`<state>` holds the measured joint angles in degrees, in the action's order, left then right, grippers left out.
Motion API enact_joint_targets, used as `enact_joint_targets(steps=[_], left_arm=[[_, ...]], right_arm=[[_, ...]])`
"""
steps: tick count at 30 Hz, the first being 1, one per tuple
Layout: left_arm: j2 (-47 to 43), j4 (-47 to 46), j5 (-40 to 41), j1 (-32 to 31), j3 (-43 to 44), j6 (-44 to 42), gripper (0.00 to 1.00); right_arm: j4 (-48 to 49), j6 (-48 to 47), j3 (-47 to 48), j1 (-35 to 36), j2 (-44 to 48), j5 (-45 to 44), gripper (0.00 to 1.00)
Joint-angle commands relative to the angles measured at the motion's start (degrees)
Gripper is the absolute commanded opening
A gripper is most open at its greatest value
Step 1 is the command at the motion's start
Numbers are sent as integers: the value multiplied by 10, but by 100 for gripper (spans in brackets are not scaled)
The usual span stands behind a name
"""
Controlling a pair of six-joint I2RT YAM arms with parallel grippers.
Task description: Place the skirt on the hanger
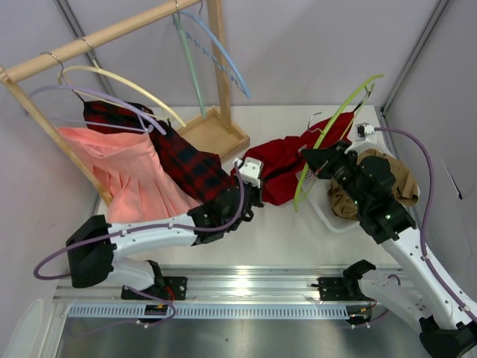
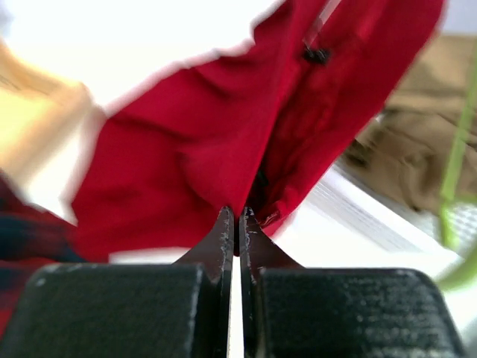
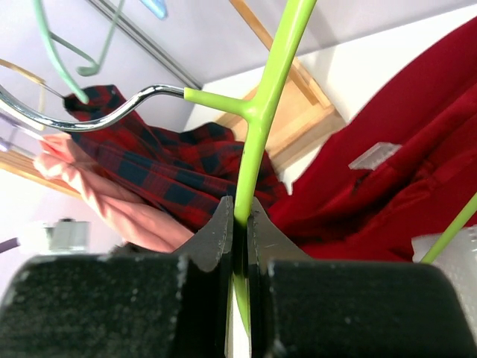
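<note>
Left pincer (image 2: 232, 216) first: we see its jaws pressed tight together, nipping a fold at the near edge of the skirt (image 2: 186, 142). Past the tips the deep-red cloth fans out up and to both sides. Its left-hand edge runs on a slant, with bare white surface beyond it. On this pincer's left the plaid skirt (image 1: 190, 160) hangs down close by, so that side looks tight. On its right a white tub (image 2: 365, 209) has its rim near the tips, with a brown garment (image 2: 417, 149) heaped inside.

Right pincer (image 3: 240, 212) is clamped narrow on the hanger (image 3: 257, 112). It grips the lime bar just below where the silver hook (image 3: 164, 90) branches off. The bar runs straight up out of the jaws, and the hook sticks out to this pincer's left. From the top view, the hanger's arc crosses the skirt's right end. Its lower tip reaches past the skirt's near edge, over the bench (image 1: 298, 231).

For elbow room, we've got a strip of bare bench on the near side of both pincers, between them and the arm bases. The wooden rack (image 1: 97, 41) and the salmon skirt (image 1: 127, 175) sit well off to the left pincer's left. The tub crowds the right pincer's near side.
</note>
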<state>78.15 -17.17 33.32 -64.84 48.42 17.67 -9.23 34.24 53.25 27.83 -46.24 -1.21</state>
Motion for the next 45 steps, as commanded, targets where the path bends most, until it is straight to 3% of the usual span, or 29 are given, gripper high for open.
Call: enact_joint_targets(steps=[1, 3, 7, 13, 23, 30, 45], left_arm=[[-34, -94, 101, 1, -4, -166, 0], [-51, -129, 72, 0, -24, -196, 0], [-59, -143, 13, -10, -68, -136, 0], [-31, -162, 10, -77, -93, -123, 0], [-11, -144, -78, -86, -107, -76, 0], [35, -172, -140, -96, -106, -63, 0], [84, -237, -86, -150, -120, -68, 0]], right_arm=[[85, -11, 26, -6, 22, -18, 0], [107, -8, 29, -7, 22, -15, 0], [127, 10, 13, -7, 26, -21, 0], [128, 23, -19, -6, 45, -27, 0], [-16, 0, -13, -7, 91, -70, 0], [-28, 36, -53, -6, 158, -97, 0], [52, 28, -126, -7, 202, -126, 0]])
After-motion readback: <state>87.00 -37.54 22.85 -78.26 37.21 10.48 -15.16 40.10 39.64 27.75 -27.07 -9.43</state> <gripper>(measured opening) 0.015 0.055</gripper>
